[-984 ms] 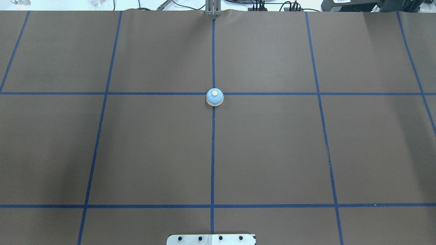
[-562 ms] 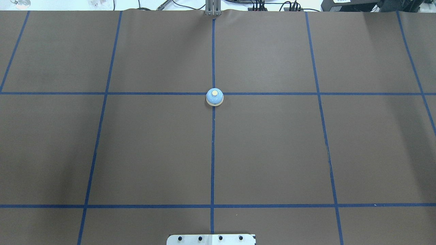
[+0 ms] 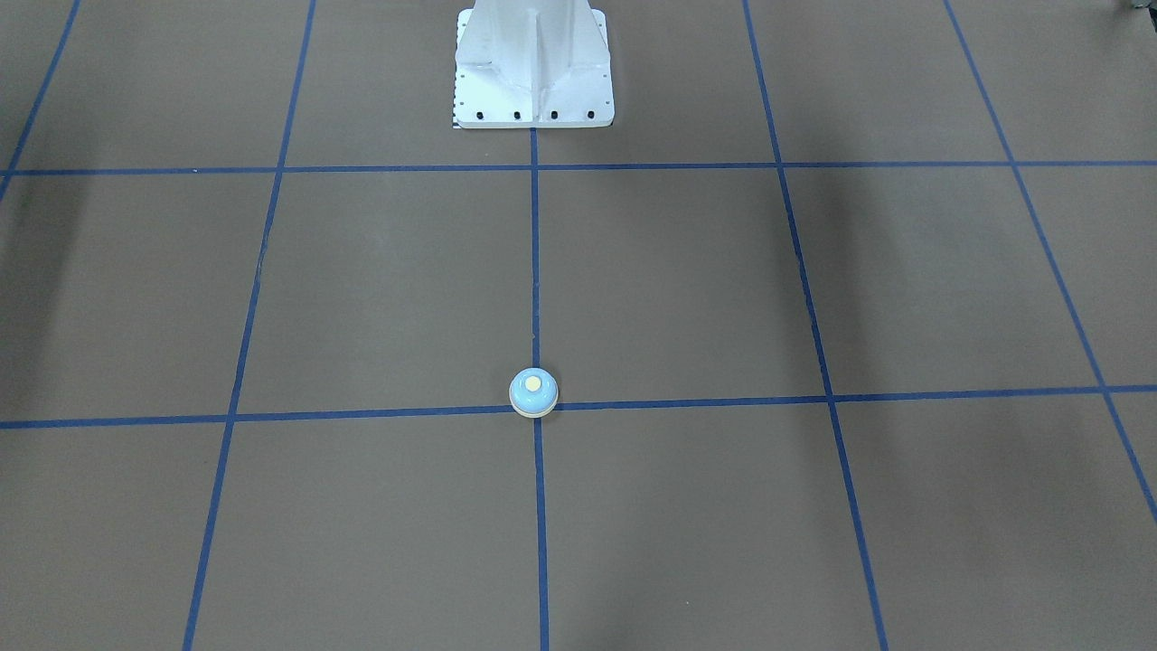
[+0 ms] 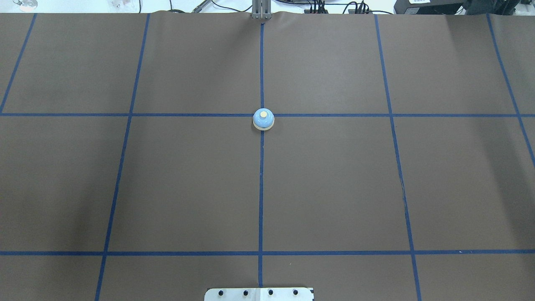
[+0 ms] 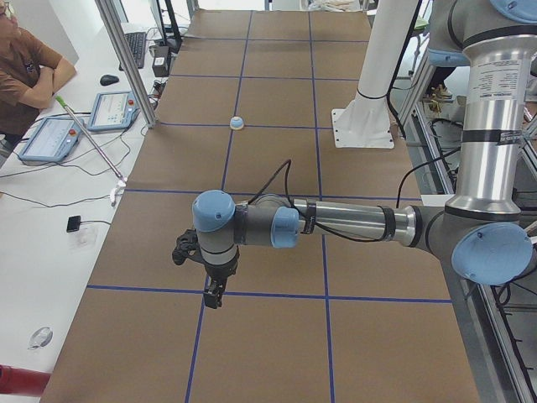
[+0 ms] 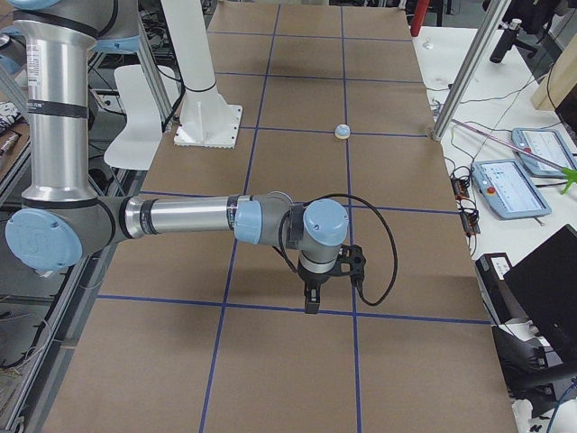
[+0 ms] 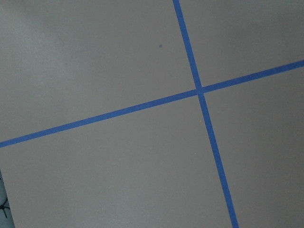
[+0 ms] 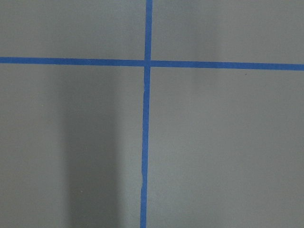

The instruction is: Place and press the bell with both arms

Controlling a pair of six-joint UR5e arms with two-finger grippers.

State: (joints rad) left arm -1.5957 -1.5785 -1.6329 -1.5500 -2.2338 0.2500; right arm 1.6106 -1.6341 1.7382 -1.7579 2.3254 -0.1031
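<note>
The light-blue bell (image 4: 263,120) with its cream button stands upright on the crossing of two blue tape lines at the table's middle. It also shows in the front view (image 3: 533,392) and, small, in the left side view (image 5: 237,123) and the right side view (image 6: 343,132). Neither arm shows in the overhead or front views. My left gripper (image 5: 214,295) hangs over the mat far from the bell, fingers pointing down. My right gripper (image 6: 311,302) hangs likewise at the other end. I cannot tell whether either is open or shut. Both wrist views show only mat and tape.
The white pedestal base (image 3: 533,72) stands on the robot's side of the table. A brown mat (image 4: 334,188) with a blue tape grid covers the table. An operator (image 5: 25,67) and teach pendants (image 5: 50,138) are beside the far edge, with a laptop (image 6: 541,298).
</note>
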